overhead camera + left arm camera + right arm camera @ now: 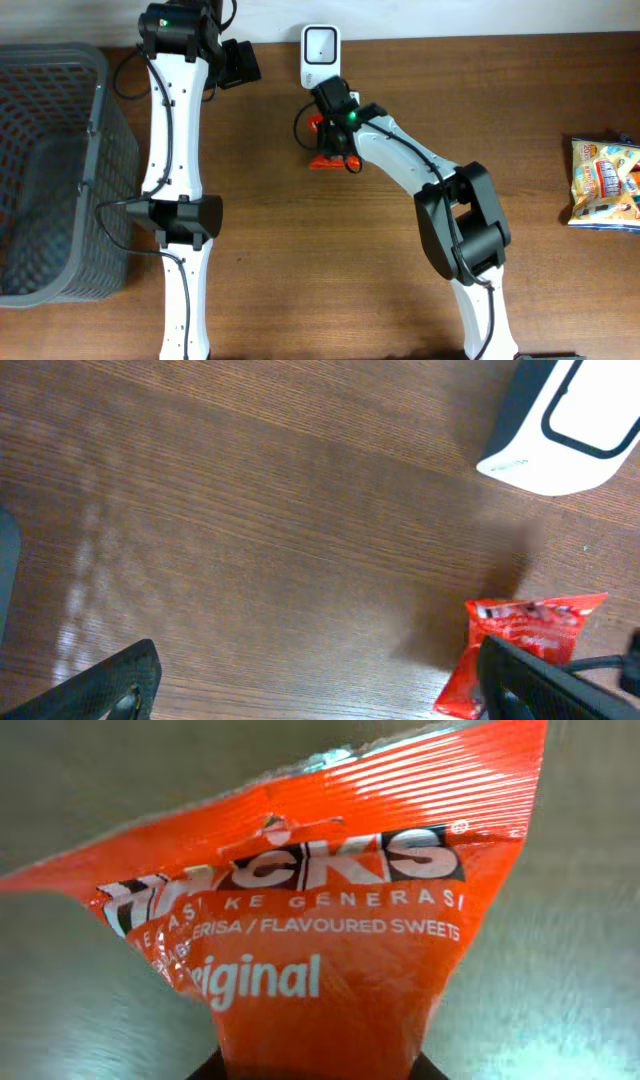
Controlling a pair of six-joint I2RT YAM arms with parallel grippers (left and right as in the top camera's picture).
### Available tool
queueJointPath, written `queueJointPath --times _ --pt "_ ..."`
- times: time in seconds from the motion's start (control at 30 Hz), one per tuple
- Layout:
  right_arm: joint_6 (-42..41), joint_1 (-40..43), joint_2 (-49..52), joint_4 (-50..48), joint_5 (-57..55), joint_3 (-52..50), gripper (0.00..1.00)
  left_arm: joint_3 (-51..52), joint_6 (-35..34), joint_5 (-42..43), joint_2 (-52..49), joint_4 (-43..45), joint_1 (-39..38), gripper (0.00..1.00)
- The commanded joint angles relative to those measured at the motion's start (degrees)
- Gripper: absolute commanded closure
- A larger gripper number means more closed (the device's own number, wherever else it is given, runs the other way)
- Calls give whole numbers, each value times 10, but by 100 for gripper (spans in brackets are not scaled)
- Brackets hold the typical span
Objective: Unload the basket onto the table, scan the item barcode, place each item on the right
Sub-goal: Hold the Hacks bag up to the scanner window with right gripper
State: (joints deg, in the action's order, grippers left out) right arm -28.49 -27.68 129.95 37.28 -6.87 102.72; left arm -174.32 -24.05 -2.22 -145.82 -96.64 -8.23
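Brown wood-grain table (300, 250) under the overhead cam, going L to R. Far left there's a grey mesh basket (50, 170) sitting at the table edge. Just beside it the left arm (180, 200) runs straight up the frame, w/ the left gripper (240, 62) at the top, near the back edge of the table. Its wrist cam shows me both dark fingers (110, 685) at the bottom corners of the view w/ bare wood between them, so that claw is spread wide and carrying nothing. Next over, the white scanner (322, 55) stands at the back of the table, approx centre; from the left wrist it's the white body w/ a dark-rimmed window in the top right corner (560, 425). Just in front of the scanner is the task item, a red-orange sweet packet (328, 150), w/ the right gripper (330, 132) right on top of it. Left wrist cam catches the same packet (520, 640) low right, its crimped top edge up and a shadow on the wood to its left. On the right wrist cam the packet (330, 940) fills the pic, white print reading "flavoured sweets" and "original", and it narrows down into the dark fingers at the bottom edge, so I read that claw as narrow and pinched on the packet's middle. Can't tell if the packet is off the table. No barcode visible on the side I see. The right arm (460, 220) bends back to the lower right. Far right edge, well apart from all that, a yellow snack bag (605, 185) lies flat.
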Motion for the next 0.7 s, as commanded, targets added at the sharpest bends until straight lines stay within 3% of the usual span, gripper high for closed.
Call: queueJointPath --times 0.0,0.1,0.47,0.57,0.67 --pt "-3 16 -3 12 -14 85 78 0 5 -6 -4 -1 1 1" --pt "-3 31 -4 1 -14 146 80 0 5 -6 -4 -1 2 1" --pt "0 49 76 -412 -61 149 79 0 5 -6 -4 -1 1 1" --pt "85 49 104 -489 -57 149 74 0 5 -6 -4 -1 1 1" --pt "140 49 124 -517 -56 149 76 0 5 -6 -4 -1 1 1"
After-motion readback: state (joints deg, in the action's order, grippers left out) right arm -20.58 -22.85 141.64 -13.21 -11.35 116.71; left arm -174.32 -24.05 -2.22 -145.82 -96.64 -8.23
